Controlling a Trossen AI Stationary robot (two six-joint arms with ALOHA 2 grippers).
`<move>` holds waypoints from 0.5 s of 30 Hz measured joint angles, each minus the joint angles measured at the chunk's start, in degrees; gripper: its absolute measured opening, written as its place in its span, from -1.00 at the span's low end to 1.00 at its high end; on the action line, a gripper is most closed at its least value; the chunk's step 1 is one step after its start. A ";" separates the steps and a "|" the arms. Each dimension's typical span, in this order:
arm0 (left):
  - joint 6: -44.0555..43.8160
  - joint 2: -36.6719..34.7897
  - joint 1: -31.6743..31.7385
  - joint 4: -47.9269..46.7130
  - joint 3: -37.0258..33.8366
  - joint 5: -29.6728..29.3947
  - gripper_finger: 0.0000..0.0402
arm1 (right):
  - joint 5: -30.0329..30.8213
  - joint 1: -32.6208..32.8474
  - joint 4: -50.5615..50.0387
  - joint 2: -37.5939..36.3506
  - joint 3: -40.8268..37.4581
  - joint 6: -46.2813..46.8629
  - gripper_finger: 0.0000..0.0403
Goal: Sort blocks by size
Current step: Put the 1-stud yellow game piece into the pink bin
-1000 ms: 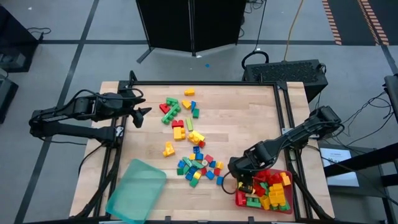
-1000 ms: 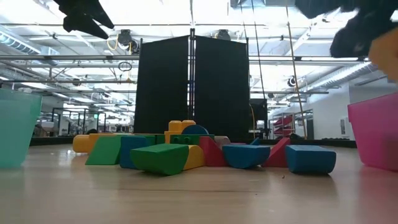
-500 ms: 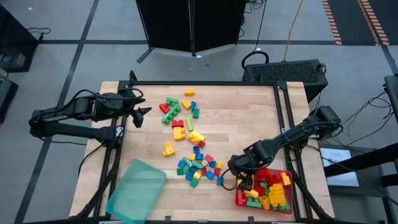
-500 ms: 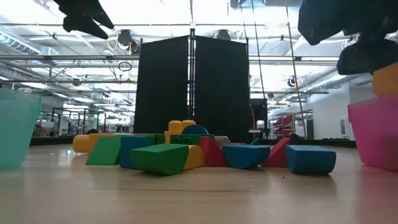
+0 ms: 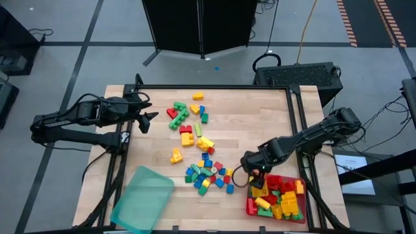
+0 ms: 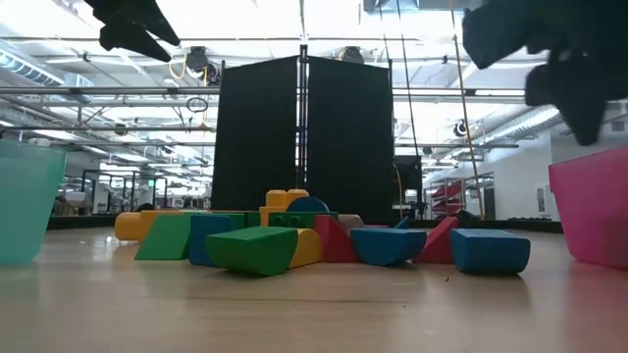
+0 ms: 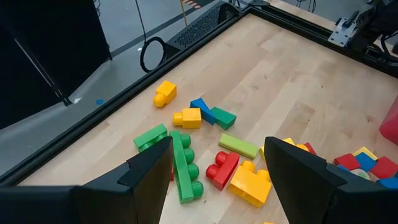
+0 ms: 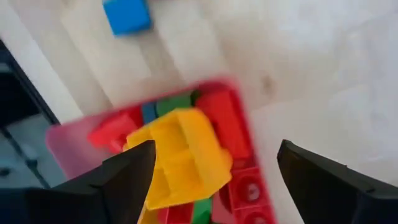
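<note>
The right gripper point(image 5: 255, 174) hangs with its fingers spread and empty over the back left corner of the flat red plastic tray point(image 5: 249, 209), and a chunky yellow studded plastic brick point(image 8: 180, 155) sits just beneath it atop the pile there; this looks like the release step of sorting. The next move likely calls for reaching beyond the tray to the loose red, yellow, green and blue studded bricks point(image 5: 207, 175) nearby. Far across, the left gripper point(image 5: 148, 119) waits, fingers apart

Right gripper point(image 8: 214, 171) fingers spread wide above red tray point(image 8: 242, 180); yellow block point(image 8: 180, 155) lies atop its bricks; blue block point(image 8: 127, 15) on table.
</note>
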 joint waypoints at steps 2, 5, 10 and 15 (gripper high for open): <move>0.00 0.00 -0.02 -0.02 0.00 0.01 0.27 | 2.30 -2.14 0.29 -1.33 0.33 -0.62 0.62; -0.03 0.01 -0.01 0.00 0.00 0.01 0.27 | 8.07 -7.34 3.22 -2.05 2.74 -4.25 0.62; -0.05 0.02 0.00 -0.02 0.00 -0.21 0.27 | 16.66 -17.94 16.19 0.05 7.44 -20.09 0.62; -0.03 0.02 0.00 -0.26 0.00 -0.49 0.27 | 17.35 -28.09 26.42 9.32 15.51 -35.67 0.62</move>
